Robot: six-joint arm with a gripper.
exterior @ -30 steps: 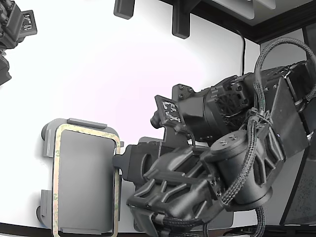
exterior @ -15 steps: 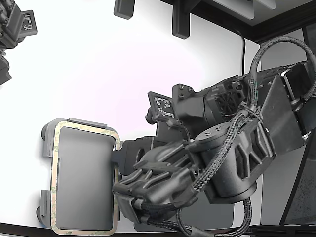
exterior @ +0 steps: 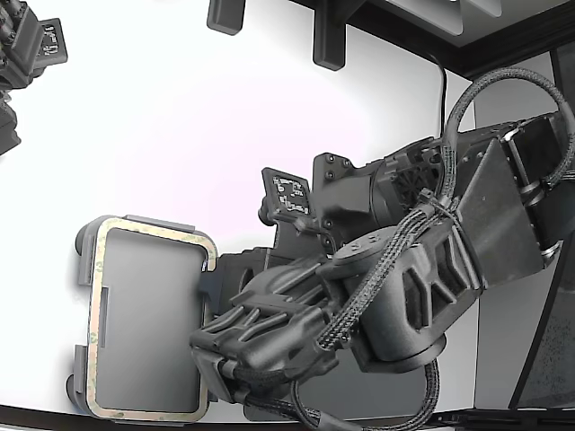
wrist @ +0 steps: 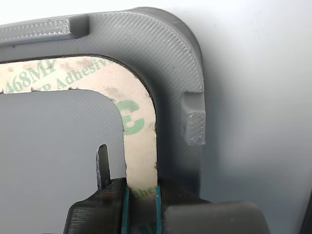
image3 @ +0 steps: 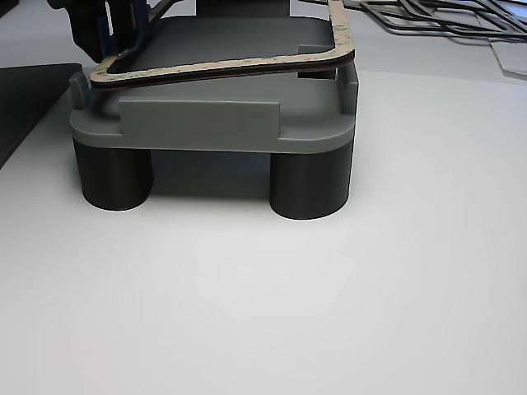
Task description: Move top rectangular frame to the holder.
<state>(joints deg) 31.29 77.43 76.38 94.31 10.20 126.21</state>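
The top rectangular frame is a thin tan outline printed with green adhesive lettering. It lies over the light grey holder, inside its raised tabs. In the other view the frame hangs slightly tilted just above the holder, with its far end higher. My gripper is shut on one long side of the frame near a corner. In the exterior view the gripper sits at the frame's right edge, mostly hidden by the arm.
The holder stands on dark round legs. A second arm is at the exterior view's top left. Dark fixtures line the back. A flat dark pad lies under my arm. More frames lie behind the holder.
The frame has shifted a little toward the exterior view's left and top over the holder. My arm's forearm has swung leftward. The gripper stays shut on the frame.
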